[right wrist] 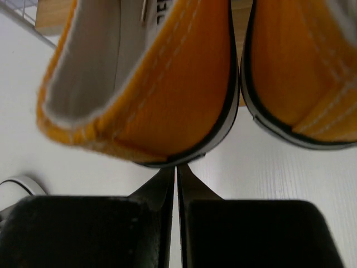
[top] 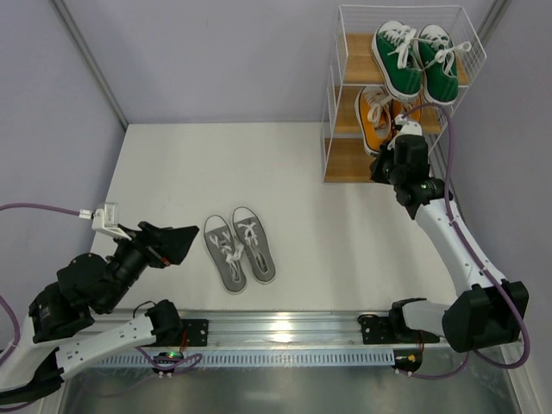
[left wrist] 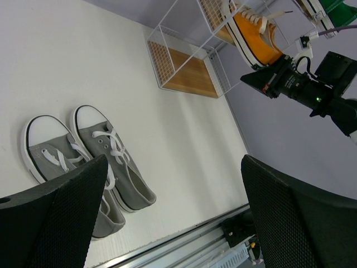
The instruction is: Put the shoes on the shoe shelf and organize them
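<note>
Matt canvas uppers and smooth white rubber soles of the grey shoes (top: 239, 249), orange shoes (right wrist: 167, 84) and green shoes (top: 398, 62); shoe shelf (top: 345, 162) of thin white wire and light wooden boards; matt white table (top: 216, 172); left gripper (left wrist: 174, 209), fingers (left wrist: 293, 220) black, finely dimpled.

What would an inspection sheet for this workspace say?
Surface: white table.
Job's things: green pair on the shelf top tier; orange pair on middle tier, heels overhanging; bottom board bare; grey pair on the table.
Clutter: nothing seen.
End effectors: left end effector open, beside grey pair; right end effector shut, tips at an orange heel.
Cables: purple left cable loops free; purple right cable arcs beside shelf.
Surroundings: grey walls; metal rail at near edge.
</note>
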`<state>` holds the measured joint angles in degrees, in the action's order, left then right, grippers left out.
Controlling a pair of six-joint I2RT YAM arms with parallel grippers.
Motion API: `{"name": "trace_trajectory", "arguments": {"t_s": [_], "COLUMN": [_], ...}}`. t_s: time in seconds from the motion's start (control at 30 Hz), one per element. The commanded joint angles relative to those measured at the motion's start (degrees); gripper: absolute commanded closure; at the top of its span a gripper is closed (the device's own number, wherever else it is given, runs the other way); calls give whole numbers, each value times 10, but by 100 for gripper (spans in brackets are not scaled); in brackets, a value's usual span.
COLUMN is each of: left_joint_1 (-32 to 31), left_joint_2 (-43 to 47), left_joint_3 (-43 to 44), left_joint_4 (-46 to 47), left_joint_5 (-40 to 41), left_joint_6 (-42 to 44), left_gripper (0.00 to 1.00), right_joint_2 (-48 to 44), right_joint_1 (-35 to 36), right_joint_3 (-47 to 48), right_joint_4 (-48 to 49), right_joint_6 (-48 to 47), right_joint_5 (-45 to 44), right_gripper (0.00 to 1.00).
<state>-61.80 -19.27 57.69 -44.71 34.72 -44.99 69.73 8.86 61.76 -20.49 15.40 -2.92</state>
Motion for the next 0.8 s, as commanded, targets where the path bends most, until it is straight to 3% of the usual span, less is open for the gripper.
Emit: {"name": "trace_trajectory", "arguments": {"t_s": [0.0,0.17,0.37,0.77], "left_joint_1": [-1,-1,-1,-1], "left_joint_2": [3,13,26,27], "left_joint_3": [7,11,13,8], "left_joint_4": [-2,-20,-33,-28], "left_joint_5": [9,18,26,25], "left_joint_6": [3,0,-1,4], "left_gripper": [0,0,0,0], "right_joint_2": [26,66,74,-150], "right_joint_1": [-1,-1,-2,0], "right_joint_3": [58,101,86,-91], "right_joint_4": [55,56,58,50], "right_joint_6": [3,-1,6,-4], "right_joint_5": [-38,-53,-42,-71], "right_gripper": [96,96,96,96]}}
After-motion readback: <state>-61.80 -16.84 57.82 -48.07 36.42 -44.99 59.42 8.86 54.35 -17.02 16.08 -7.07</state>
